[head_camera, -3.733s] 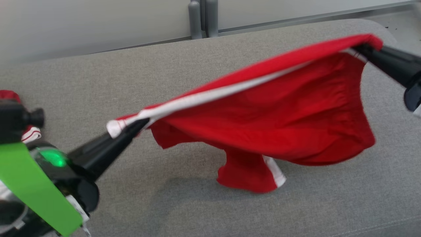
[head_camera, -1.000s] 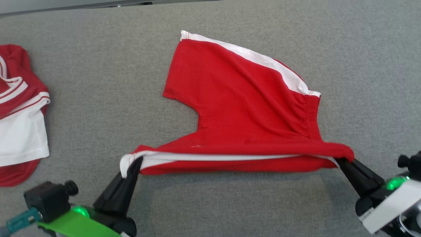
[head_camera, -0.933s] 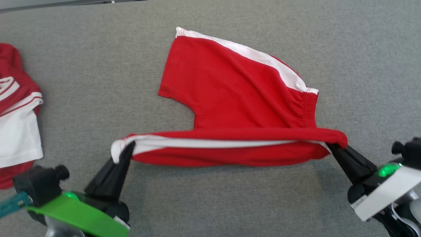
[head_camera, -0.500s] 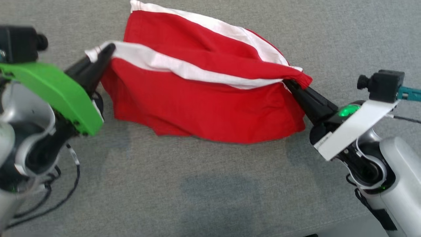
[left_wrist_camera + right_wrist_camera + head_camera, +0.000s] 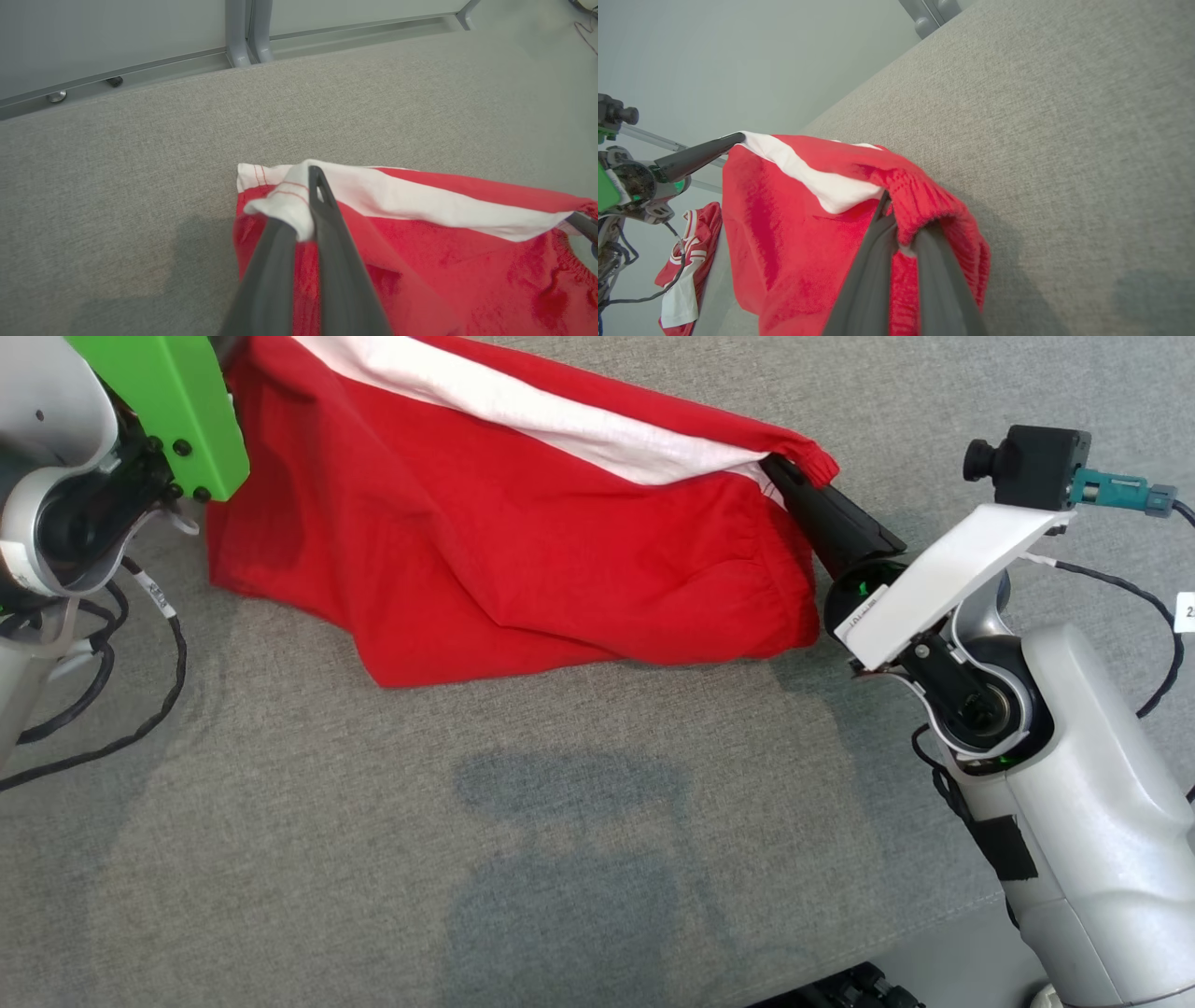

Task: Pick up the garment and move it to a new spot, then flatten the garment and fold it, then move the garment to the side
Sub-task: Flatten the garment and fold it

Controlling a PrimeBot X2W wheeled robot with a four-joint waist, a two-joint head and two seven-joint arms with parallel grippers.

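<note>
Over grey surface (image 5: 597, 821) | left jaws, right jaws pinch garment (image 5: 523, 551) edge | edge since carried over far leg

Red garment (image 5: 523, 551) w/ white stripe (image 5: 523, 406)

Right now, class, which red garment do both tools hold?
The garment stretched between the left tool and right tool, each shut on an end; the other garment lies untouched.

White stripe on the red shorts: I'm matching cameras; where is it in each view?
Head view: white stripe along the top, slanting to the right gripper.
Left wrist view: stripe centre to right edge.
Right wrist view: stripe left of centre.
Shared landmark: right gripper at its waistband end.
</note>
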